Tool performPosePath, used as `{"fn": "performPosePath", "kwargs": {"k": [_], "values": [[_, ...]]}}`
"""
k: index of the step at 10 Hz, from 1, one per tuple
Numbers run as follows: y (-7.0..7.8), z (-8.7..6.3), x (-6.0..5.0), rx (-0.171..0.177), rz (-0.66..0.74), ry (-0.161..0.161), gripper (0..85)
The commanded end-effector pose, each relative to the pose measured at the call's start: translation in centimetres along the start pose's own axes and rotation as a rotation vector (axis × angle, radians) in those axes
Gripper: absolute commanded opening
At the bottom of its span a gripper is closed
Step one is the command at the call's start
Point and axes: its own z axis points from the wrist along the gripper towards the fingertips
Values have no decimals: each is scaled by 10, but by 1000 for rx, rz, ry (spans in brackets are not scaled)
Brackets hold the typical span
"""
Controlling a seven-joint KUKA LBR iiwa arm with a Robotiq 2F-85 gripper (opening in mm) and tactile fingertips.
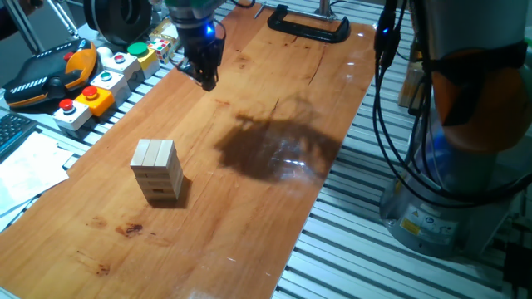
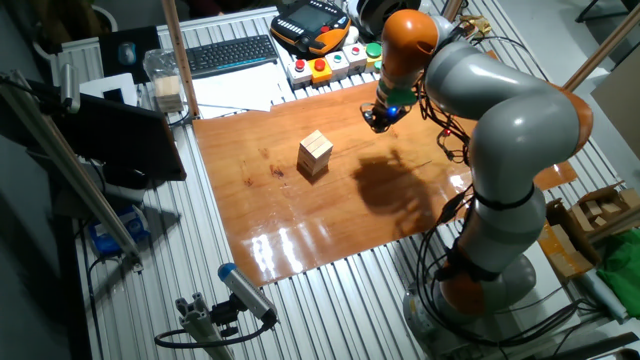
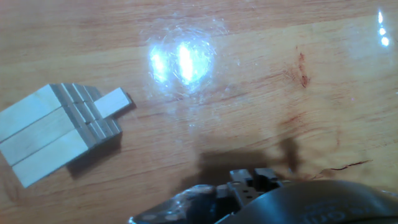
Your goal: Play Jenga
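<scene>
The Jenga tower (image 1: 156, 170) is a small stack of pale wooden blocks in crossed layers, standing upright on the wooden tabletop (image 1: 249, 208). It also shows in the other fixed view (image 2: 315, 153). In the hand view the tower (image 3: 53, 130) sits at the left, and one lower block (image 3: 115, 101) sticks out to the right. My gripper (image 1: 205, 79) hangs above the table well behind and to the right of the tower, clear of it. Its fingers taper to a single tip and hold nothing. The gripper base (image 3: 249, 179) and fingers show at the bottom of the hand view.
Grey boxes with coloured push-buttons (image 1: 100, 83) line the table's left edge beside an orange teach pendant (image 1: 50, 75). A black clamp (image 1: 307, 26) grips the far edge. The arm's base (image 1: 449, 208) stands to the right. A keyboard (image 2: 230, 55) lies beyond the board.
</scene>
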Motion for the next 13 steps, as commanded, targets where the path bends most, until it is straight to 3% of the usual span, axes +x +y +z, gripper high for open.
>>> {"fn": "performPosePath", "kwargs": {"k": [1,6,10,13], "values": [[0,2,-2,0,6,0,7],[0,17,-13,49,120,-6,7],[-7,31,-25,42,324,5,7],[-1,46,-33,0,462,28,7]]}}
